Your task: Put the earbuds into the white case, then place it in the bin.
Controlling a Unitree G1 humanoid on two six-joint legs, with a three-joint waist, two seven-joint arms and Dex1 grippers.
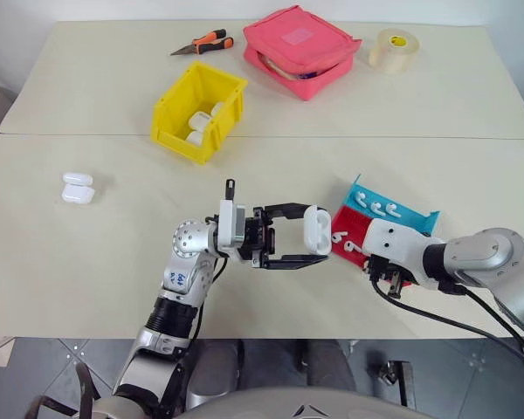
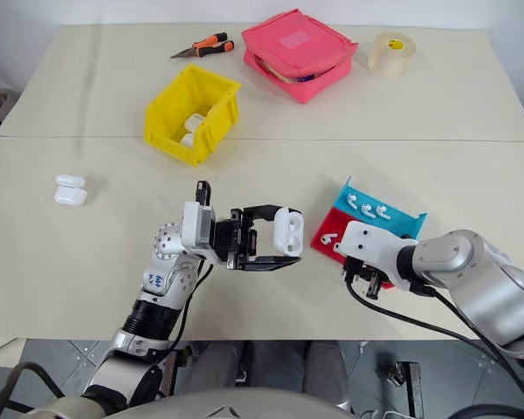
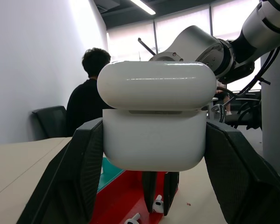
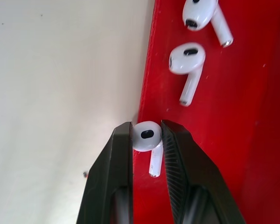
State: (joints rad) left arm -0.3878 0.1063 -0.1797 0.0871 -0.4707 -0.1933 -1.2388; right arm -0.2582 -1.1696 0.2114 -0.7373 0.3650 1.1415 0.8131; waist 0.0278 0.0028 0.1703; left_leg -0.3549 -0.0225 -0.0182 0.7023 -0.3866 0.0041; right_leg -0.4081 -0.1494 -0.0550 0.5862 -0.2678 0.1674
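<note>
The left gripper (image 1: pixel 307 237) is clamped on a white case (image 1: pixel 317 229), one black finger pressed against each side, and holds it up off the tabletop (image 1: pixel 87 262) with the lid (image 3: pixel 156 85) tipped open. Just beyond that case, on the far side from the left wrist, the right gripper (image 4: pixel 147 135) points down at the near edge of a red tray (image 4: pixel 252 140). Its two fingers have pinched in on the round head of one earbud (image 4: pixel 146 138), whose stem hangs out below them. Two more earbuds (image 4: pixel 189 65) lie loose on the red tray a little past the fingertips, and a blue tray (image 1: pixel 400 212) with three others sits touching the red one, on the side away from the right arm.

The yellow bin (image 1: pixel 198 110) stands well beyond the left gripper, farther across the tabletop, with a few white cases (image 1: pixel 198 122) already in it. One spare case (image 1: pixel 77 188), its lid open, lies well off to the left arm's outer side. A person (image 3: pixel 86 102) sits in the background, back turned.
</note>
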